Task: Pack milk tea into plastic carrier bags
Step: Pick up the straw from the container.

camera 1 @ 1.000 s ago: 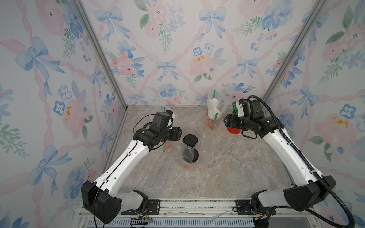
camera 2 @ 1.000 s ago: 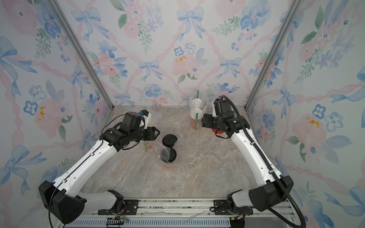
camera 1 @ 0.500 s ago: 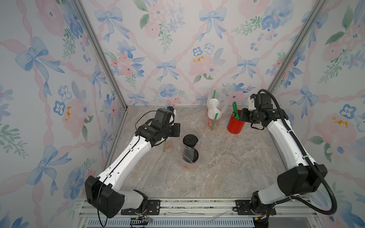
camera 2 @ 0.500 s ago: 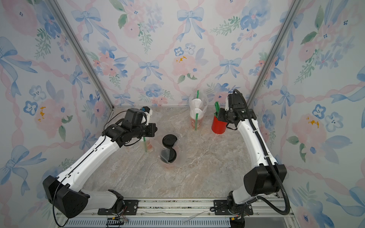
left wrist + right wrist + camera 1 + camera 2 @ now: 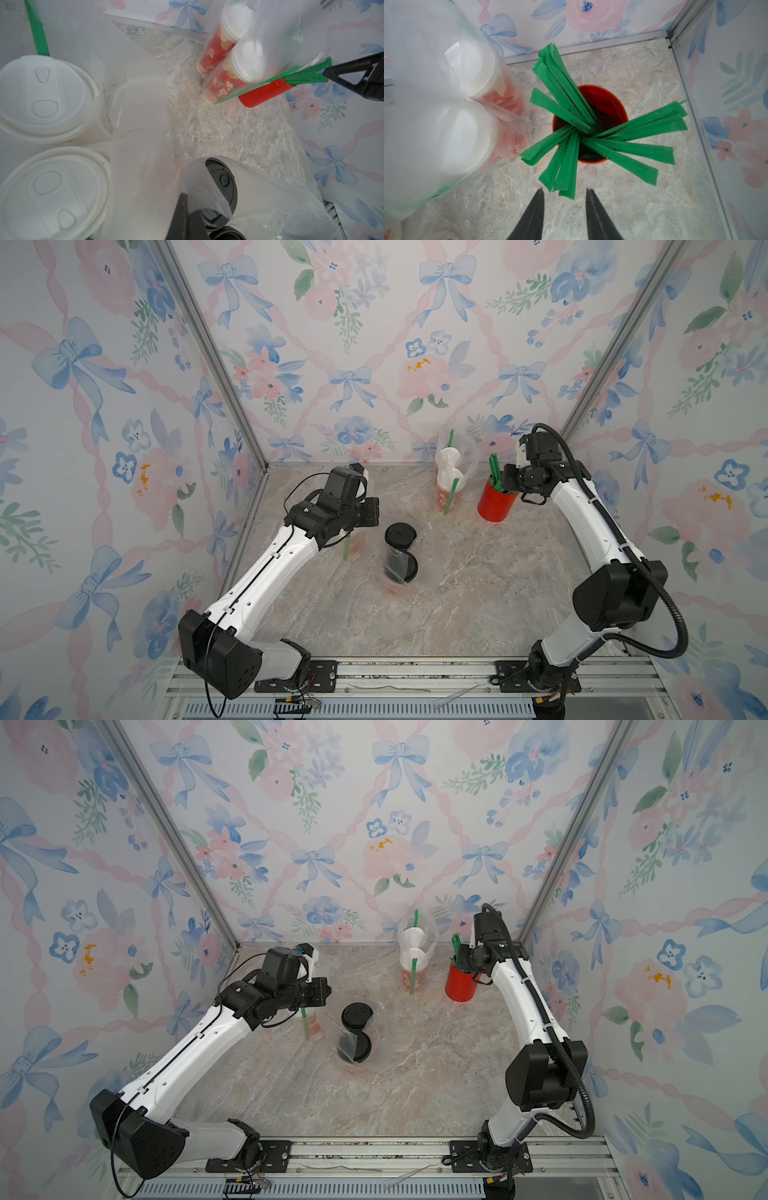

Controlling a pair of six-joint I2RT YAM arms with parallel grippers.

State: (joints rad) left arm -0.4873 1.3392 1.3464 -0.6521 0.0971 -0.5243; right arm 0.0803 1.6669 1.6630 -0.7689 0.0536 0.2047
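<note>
Two black-lid cups in a bag at centre, left gripper closed against its film, hold unclear, right gripper narrowly parted, empty, above straws in red cup, two white-lid cups bagged just beside, two more under left wrist.

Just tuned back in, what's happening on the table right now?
The left gripper is shut, seemingly pinching clear bag film beside the black-lidded cups, with two bagged white-lidded cups close by. Another bagged pair stands at the back. The right gripper hangs open over the red cup of green straws, straw ends just ahead of its fingertips, none gripped yet.
</note>
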